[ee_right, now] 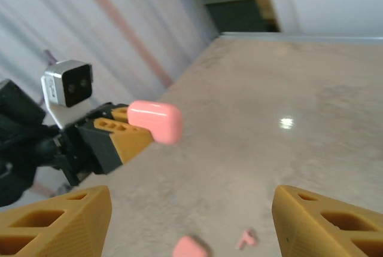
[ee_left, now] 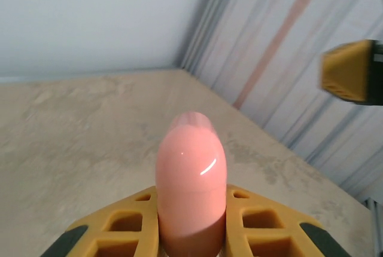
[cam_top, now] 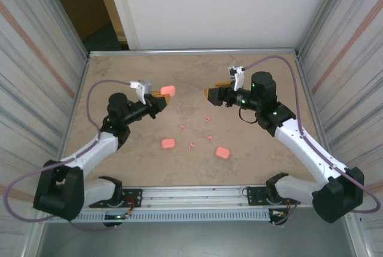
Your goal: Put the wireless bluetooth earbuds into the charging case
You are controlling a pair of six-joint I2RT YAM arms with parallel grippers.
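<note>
- Pink charging case, closed, is pinched by the left gripper above the table.
- Spread and empty: the right gripper.
- Loose earbuds lie on the table near 2 other cases.

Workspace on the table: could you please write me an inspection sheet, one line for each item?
Surface: beige stone-patterned tabletop, glossy.
Job's things: one rounded pink plastic case raised in the air; two more pink cases lying on the tabletop; several tiny salmon-pink earbuds scattered between them.
Clutter: nothing seen.
Grippers: left gripper shut on the raised case; right gripper open, empty, facing it.
Cables: purple cable looping along each arm.
Surroundings: corrugated metal walls on both sides, white panel behind.
</note>
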